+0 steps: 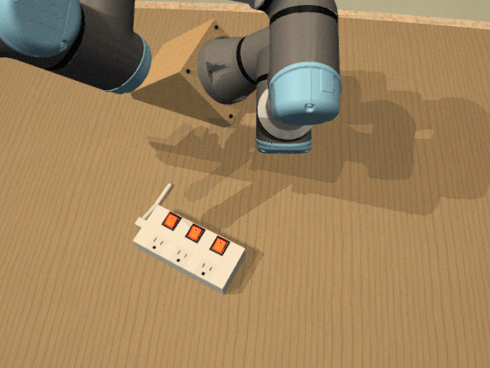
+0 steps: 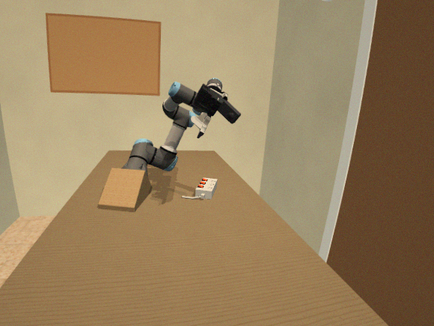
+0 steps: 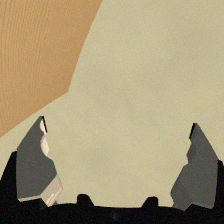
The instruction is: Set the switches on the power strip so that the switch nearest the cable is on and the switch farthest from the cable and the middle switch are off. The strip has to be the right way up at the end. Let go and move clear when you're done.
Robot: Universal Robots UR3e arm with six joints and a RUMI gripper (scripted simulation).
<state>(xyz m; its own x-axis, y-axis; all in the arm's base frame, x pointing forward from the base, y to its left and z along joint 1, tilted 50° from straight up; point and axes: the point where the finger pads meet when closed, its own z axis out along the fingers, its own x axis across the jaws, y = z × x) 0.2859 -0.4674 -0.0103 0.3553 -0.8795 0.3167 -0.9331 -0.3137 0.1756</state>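
Fig.: Power strip [image 1: 189,250] lies face-up on table [image 1: 380,295], lower-left of centre in top view; long axis runs upper left to lower right, cable [image 1: 158,202] exiting upper-left end. Three red switches [image 1: 195,232] line its upper edge.

Gripper [image 3: 117,135] held high, well apart from strip, jaws spread wide w/ nothing between. In exterior view strip [image 2: 206,188] sits below and slightly right of gripper [image 2: 202,128], so next move is judged a descent.

Wrist view shows only wall and board, no strip; top view hides gripper behind arm.
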